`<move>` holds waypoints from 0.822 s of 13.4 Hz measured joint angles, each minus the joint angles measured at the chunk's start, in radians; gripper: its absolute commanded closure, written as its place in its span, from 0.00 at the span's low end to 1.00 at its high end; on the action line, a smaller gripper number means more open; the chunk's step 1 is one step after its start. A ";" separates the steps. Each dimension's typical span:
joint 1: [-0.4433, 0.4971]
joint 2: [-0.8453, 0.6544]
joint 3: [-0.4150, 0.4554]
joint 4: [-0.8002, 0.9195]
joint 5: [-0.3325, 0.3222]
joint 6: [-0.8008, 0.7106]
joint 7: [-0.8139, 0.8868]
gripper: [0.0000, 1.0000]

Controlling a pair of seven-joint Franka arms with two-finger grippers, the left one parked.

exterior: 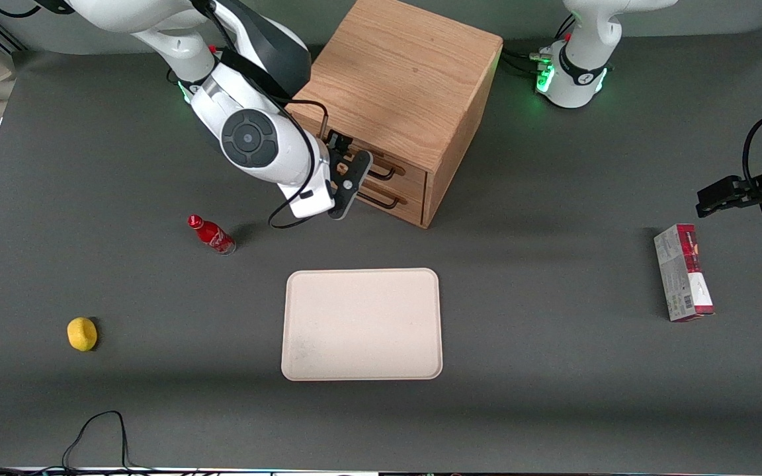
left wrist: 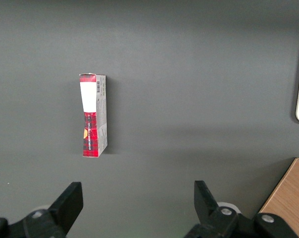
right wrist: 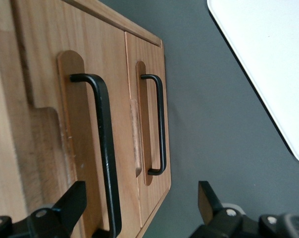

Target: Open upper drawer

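Note:
The light oak cabinet (exterior: pixel 401 86) stands at the back of the table. Its upper drawer (exterior: pixel 413 170) carries a long black wire handle (exterior: pixel 386 174); the lower drawer (exterior: pixel 402 206) sits under it. My right gripper (exterior: pixel 349 177) hangs open right in front of the drawer fronts, above the upper handle's height. In the right wrist view the upper drawer (right wrist: pixel 45 44) and its handle (right wrist: pixel 106 144) are close. The handle's end lies below my open fingers (right wrist: pixel 70 203), not gripped. The gripper (right wrist: pixel 139 208) is empty. The lower drawer's handle (right wrist: pixel 162 124) is below it.
A beige tray (exterior: pixel 361 324) lies nearer the front camera than the cabinet, and shows in the right wrist view (right wrist: pixel 268 54). A red bottle (exterior: pixel 212 235) and a yellow lemon (exterior: pixel 82 333) lie toward the working arm's end. A red-and-grey box (exterior: pixel 683 272) lies toward the parked arm's end.

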State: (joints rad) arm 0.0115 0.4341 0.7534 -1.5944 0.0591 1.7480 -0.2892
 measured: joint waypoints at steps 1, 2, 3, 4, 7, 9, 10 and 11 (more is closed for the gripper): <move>0.000 0.000 0.001 -0.009 -0.001 0.004 0.000 0.00; 0.000 0.000 0.001 -0.015 -0.001 0.005 -0.001 0.00; 0.000 0.000 0.001 -0.017 -0.006 0.006 -0.001 0.00; 0.000 0.000 0.001 -0.018 -0.018 0.008 -0.001 0.00; 0.000 0.000 0.001 -0.042 -0.030 0.040 -0.002 0.00; 0.000 0.000 0.004 -0.054 -0.030 0.051 -0.003 0.00; 0.000 0.000 0.005 -0.057 -0.030 0.052 -0.003 0.00; 0.000 0.000 0.005 -0.061 -0.031 0.054 -0.004 0.00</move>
State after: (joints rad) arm 0.0117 0.4339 0.7586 -1.6558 0.0281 1.8020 -0.2930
